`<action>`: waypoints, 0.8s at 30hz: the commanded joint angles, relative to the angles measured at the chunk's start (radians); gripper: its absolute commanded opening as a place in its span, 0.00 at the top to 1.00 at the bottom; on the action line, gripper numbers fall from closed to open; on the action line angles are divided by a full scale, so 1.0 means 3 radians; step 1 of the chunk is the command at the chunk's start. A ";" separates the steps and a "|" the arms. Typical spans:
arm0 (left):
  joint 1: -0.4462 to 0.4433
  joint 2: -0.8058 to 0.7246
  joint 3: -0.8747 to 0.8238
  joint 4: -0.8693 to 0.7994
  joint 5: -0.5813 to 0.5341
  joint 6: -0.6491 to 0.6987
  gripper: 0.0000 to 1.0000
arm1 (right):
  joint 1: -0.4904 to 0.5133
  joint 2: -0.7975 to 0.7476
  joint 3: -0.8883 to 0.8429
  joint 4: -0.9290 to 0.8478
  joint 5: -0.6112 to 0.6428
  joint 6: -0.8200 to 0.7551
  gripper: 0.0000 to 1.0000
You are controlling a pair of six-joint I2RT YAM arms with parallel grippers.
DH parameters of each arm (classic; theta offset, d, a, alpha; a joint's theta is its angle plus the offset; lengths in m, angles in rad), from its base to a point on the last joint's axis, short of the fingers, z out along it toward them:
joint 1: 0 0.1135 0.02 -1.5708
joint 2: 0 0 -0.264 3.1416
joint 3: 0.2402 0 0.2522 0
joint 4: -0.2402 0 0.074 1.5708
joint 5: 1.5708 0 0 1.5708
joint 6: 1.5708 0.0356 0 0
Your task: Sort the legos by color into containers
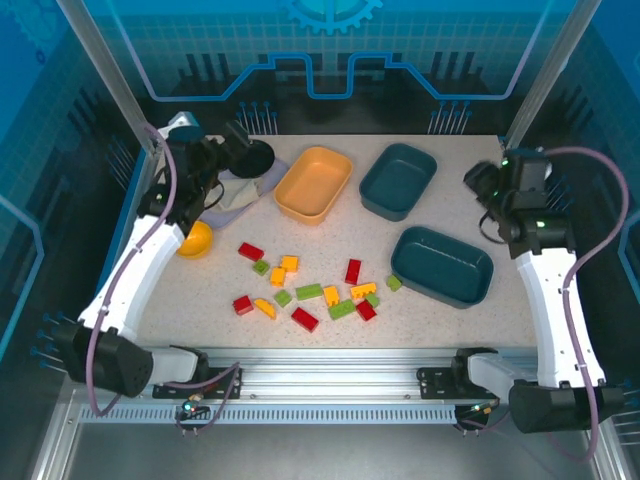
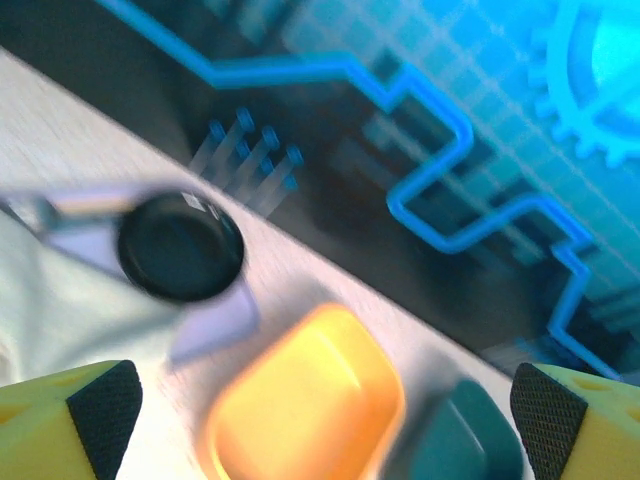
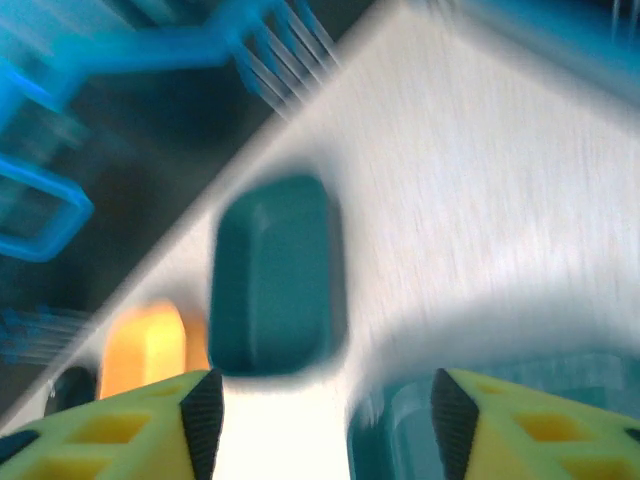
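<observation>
Several legos lie loose on the middle of the table: red ones [image 1: 251, 251], yellow-orange ones [image 1: 289, 264] and light green ones [image 1: 309, 292]. An orange-yellow container [image 1: 313, 183] stands at the back, with a dark teal container [image 1: 398, 180] to its right. A second teal container [image 1: 442, 266] sits nearer on the right. All three hold nothing. My left gripper [image 1: 238, 140] hovers at the back left, open [image 2: 325, 425], looking at the orange-yellow container [image 2: 305, 400]. My right gripper [image 1: 490, 185] is raised at the back right, open [image 3: 325, 415] with nothing between its fingers, above the teal containers [image 3: 275, 275].
A small round yellow bowl [image 1: 196, 240] sits at the left beside my left arm. A dark pan [image 1: 255, 156] and a white cloth [image 1: 240, 192] lie at the back left, under the left gripper. A metal rail [image 1: 320, 380] runs along the near edge.
</observation>
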 commanded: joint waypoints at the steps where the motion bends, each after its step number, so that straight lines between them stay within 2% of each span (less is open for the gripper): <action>1: -0.0392 0.0236 -0.0035 -0.0695 0.0876 -0.0238 0.01 | 0.0366 -0.0284 -0.0488 -0.1178 -0.0478 0.1469 0.48; 4: -0.0821 0.0239 -0.0166 -0.0729 0.0966 -0.0168 0.01 | 0.0710 -0.0642 -0.1203 -0.0908 -0.0599 0.2435 0.43; 6: -0.1058 0.0214 -0.0306 -0.0747 0.1015 -0.0147 0.01 | 0.0773 -0.0777 -0.1620 -0.0690 -0.0638 0.2773 0.42; 9: -0.1303 0.0141 -0.0504 -0.0765 0.1056 -0.0170 0.02 | 0.0746 -0.0905 -0.2066 -0.0343 -0.0643 0.2987 0.41; 13: -0.1463 0.0001 -0.0672 -0.0832 0.1051 -0.0162 0.01 | 0.0681 -0.0974 -0.2371 -0.0003 -0.0645 0.3083 0.39; 24: -0.1484 -0.0282 -0.0827 -0.0910 0.1009 -0.0156 0.02 | 0.0486 -0.0841 -0.2589 0.0518 -0.0656 0.2937 0.44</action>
